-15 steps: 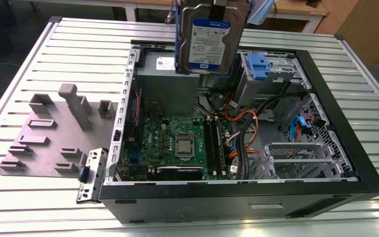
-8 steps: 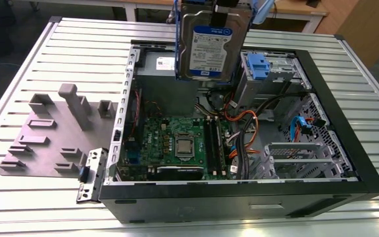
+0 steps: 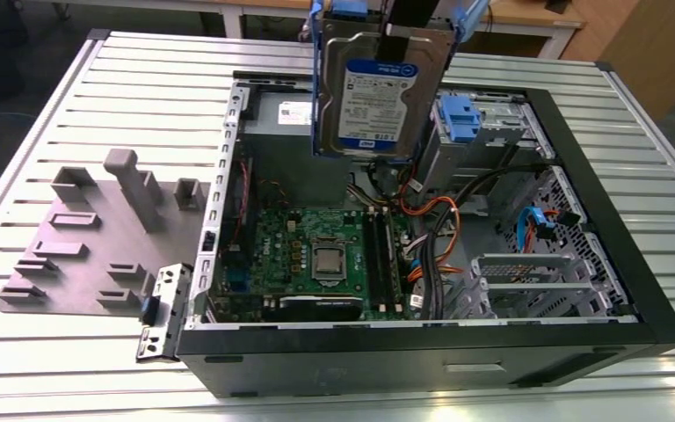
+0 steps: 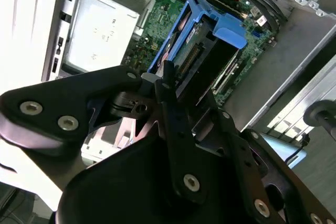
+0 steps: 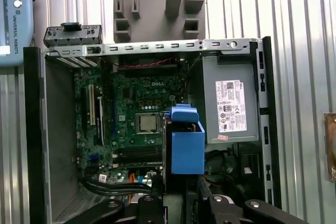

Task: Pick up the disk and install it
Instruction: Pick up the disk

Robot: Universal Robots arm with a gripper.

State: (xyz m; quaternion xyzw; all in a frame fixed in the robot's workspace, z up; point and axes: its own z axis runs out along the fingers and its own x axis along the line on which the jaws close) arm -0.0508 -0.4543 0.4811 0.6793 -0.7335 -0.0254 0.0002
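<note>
Presently, exterior view: disk [image 3: 375, 97] held upright, label outward, well above the open computer case [image 3: 431, 356], over the power supply [image 3: 284, 114] and the far edge of the motherboard [image 3: 314, 255]. Fingers [image 3: 401, 40] clamped on its upper end. Judged hazard: slipping or swinging of the disk from a grip at one end only, with a drop onto the motherboard. Also snagging of the lower edge on the orange cables [image 3: 431, 209] near the drive cage [image 3: 502, 132]. Arm reaching down from the top of the frame, wrist pointing roughly straight down.

Second wrist view: fingers [image 4: 170, 95] closed on the disk [image 4: 202, 45] at its blue carrier frame, disk projecting away from the wrist toward the motherboard. Judged hazard: skew in the grip, giving a crooked entry and a jammed frame.

First wrist view: disk [image 5: 186, 148] seen end-on, above the motherboard, just beside the power supply. Wrist roughly squared to the case walls. No contact with case parts apparent.
</note>
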